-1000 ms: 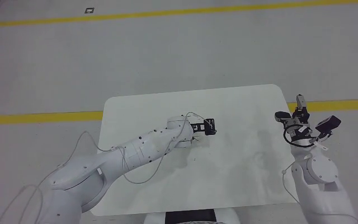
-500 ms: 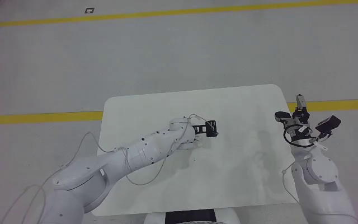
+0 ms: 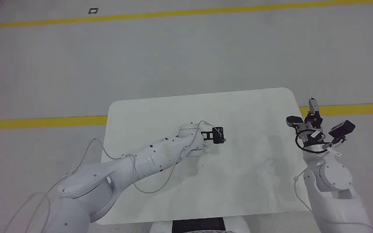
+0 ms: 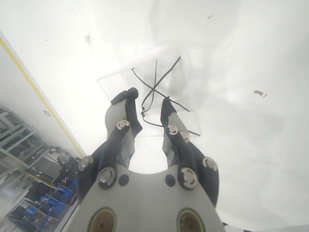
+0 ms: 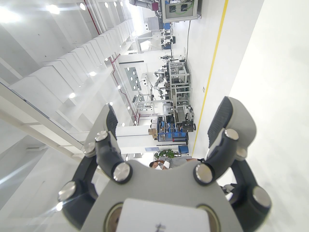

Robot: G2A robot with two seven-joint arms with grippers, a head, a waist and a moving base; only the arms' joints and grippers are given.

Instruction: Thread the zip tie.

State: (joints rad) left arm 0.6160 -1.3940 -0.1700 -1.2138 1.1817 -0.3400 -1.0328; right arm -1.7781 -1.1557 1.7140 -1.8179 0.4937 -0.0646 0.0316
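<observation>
The left claw point(image 4: 149, 97) hangs spread, fingertips at a clear shallow plastic tray point(image 4: 112, 83) on the white table point(image 4: 241, 146). Thin black zip ties point(image 4: 154, 86) lie crossed inside it. The right claw point(image 5: 167, 108), also spread, is raised by the table's right edge.

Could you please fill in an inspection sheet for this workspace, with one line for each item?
Surface: white table, flat and bare around the tray.
Job's things: several black zip ties lie crossed in a clear tray.
Clutter: a few small dark specks on the table.
Grippers: left gripper open, low over the tray, with ties between its fingers; right gripper open, holding nothing, raised by the table's right edge.
Cables: a thin grey cable hangs along the left arm.
Surroundings: grey floor with yellow lines.
</observation>
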